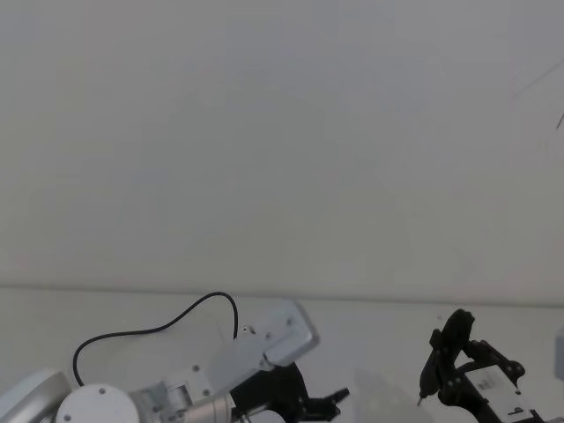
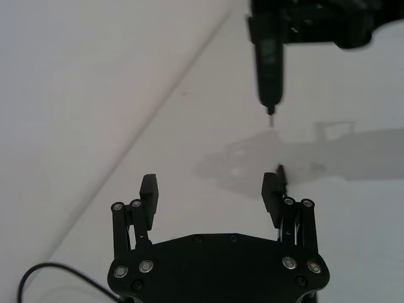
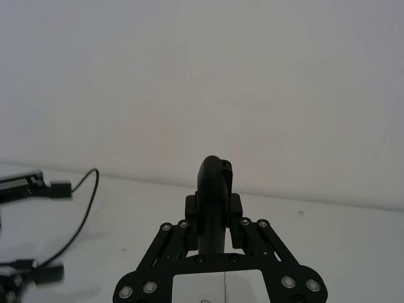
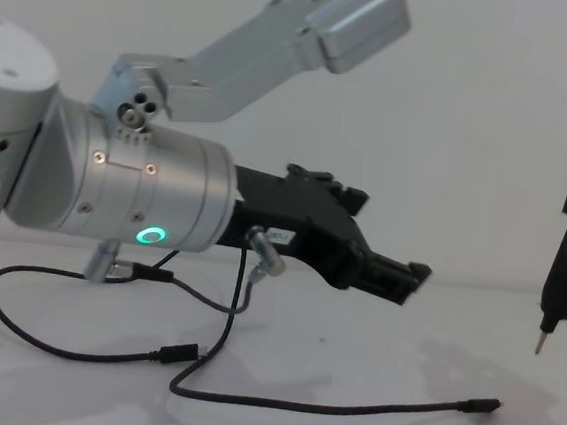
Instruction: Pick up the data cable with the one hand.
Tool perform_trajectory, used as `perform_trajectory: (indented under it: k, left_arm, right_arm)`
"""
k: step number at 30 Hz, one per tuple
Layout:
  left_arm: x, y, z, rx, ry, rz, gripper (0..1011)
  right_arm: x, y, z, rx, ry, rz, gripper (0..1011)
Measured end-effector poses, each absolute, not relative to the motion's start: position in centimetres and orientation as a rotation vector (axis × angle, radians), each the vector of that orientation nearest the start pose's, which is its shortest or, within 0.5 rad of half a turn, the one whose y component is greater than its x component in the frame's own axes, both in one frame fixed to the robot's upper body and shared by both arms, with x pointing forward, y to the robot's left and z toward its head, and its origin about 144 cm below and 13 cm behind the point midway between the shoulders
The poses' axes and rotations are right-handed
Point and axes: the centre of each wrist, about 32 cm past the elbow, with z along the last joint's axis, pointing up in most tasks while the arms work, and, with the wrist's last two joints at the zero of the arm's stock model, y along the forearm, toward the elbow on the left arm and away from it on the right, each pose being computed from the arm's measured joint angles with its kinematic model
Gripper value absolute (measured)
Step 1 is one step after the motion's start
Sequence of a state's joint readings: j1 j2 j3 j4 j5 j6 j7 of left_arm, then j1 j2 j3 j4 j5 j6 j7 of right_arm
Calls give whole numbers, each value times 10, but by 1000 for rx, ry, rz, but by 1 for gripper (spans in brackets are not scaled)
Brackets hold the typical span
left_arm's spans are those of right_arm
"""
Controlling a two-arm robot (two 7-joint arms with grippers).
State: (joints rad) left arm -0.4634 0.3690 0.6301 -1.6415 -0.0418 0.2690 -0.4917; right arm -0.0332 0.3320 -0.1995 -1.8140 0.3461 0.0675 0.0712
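The data cable (image 4: 345, 409) lies flat on the white table in the chest view, a thin black line ending in a slim black plug (image 4: 481, 404) at the right. My left gripper (image 4: 408, 277) hovers above it on a silver wrist with a green ring, clear of the cable. In the left wrist view that left gripper (image 2: 211, 189) stands open with nothing between its fingers. My right gripper (image 3: 213, 205) is shut on a dark pointed tool (image 4: 562, 270), held upright to the right with its metal tip above the table.
The other end of the data cable (image 4: 60, 347) loops on the table under the left wrist, and a short grey wire (image 4: 256, 270) hangs from it. The dark tool (image 2: 270, 57) hangs ahead of the left gripper. A white wall (image 1: 282, 132) backs the table.
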Motion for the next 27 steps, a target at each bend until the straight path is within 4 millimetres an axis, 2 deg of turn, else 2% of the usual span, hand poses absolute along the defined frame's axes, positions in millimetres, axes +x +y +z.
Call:
perform_trajectory:
  k: [8, 27]
  left_arm:
    - [512, 159, 1251, 292, -351, 687, 1001]
    - [500, 185, 1220, 132, -299, 975, 1001]
  right_arm:
    - [443, -237, 1189, 29, -71, -1229, 268]
    - [443, -237, 1189, 26, -75, -1230, 268]
